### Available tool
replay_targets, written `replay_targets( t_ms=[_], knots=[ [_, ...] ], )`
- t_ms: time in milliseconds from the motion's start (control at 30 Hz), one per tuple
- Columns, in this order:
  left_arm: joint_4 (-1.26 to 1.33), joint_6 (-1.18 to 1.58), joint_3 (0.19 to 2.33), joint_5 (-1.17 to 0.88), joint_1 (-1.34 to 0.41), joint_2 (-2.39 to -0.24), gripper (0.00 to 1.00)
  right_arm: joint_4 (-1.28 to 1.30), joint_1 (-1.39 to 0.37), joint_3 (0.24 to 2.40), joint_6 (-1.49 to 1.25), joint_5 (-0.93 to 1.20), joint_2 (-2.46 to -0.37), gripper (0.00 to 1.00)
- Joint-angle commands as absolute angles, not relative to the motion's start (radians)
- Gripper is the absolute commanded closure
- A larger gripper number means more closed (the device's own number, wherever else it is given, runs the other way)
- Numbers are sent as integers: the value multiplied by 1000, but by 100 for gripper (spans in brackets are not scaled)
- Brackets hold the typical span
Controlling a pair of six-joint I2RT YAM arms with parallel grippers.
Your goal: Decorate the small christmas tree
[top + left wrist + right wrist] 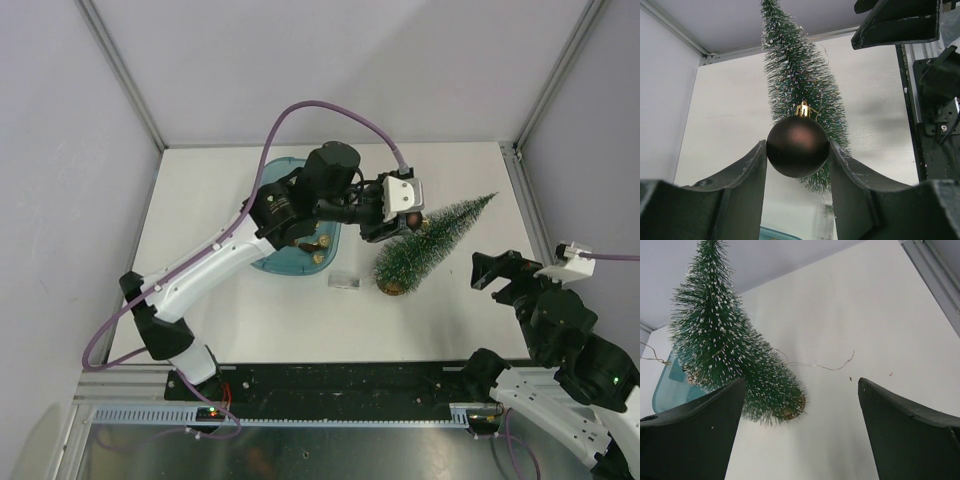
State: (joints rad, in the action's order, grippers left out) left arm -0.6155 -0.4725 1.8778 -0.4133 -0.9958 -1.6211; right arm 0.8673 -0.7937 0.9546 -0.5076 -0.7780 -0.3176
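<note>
The small christmas tree stands on the white table, its round base down and its tip pointing up. My left gripper hovers over the tree's middle, shut on a dark brown ball ornament with a gold cap. In the left wrist view the ball sits pinched between both fingertips, right in front of the tree. My right gripper stands open, right of the tree's base and apart from it. Nothing is between its fingers, and the tree is to their left.
A teal tray with small gold and brown ornaments lies under my left arm. A small clear box rests on the table left of the tree's base. A thin wire trails from the tree. Walls enclose the table.
</note>
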Motion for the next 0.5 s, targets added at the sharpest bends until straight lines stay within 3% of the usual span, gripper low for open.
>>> replay_targets(
  t_ms=[0,467],
  knots=[
    [-603,-499,1920,-404,-1002,-1632,100,782,-799,937,-496,-816,-313,1],
    [-603,-510,1958,-371,-1003,-1684,100,658,-801,867,-423,-849,-317,1]
  ],
)
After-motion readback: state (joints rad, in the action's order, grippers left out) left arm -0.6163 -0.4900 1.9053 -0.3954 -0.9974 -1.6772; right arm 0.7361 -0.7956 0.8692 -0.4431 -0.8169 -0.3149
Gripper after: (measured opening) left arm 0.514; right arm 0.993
